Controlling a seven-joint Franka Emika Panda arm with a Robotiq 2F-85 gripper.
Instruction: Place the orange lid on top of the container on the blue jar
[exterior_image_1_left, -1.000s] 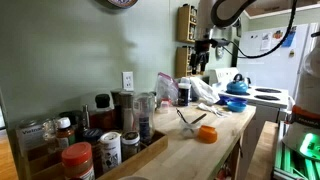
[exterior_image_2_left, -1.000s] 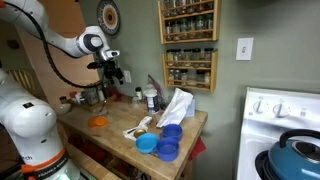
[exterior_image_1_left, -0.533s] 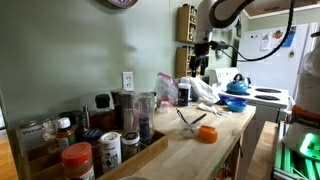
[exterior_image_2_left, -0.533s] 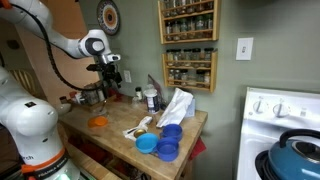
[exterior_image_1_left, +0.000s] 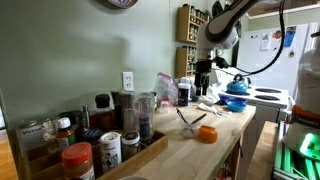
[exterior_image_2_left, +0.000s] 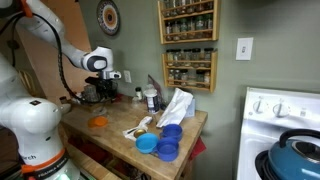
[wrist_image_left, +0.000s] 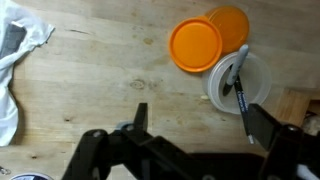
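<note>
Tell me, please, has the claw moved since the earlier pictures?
Yes. In an exterior view the claw has come down toward the wooden counter, farther below the wall clock than before.

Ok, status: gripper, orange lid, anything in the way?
Gripper open, empty, above the counter. Orange lid flat on it, not gripped. White dish with a pen right beside the lid; second orange disc alongside.
</note>
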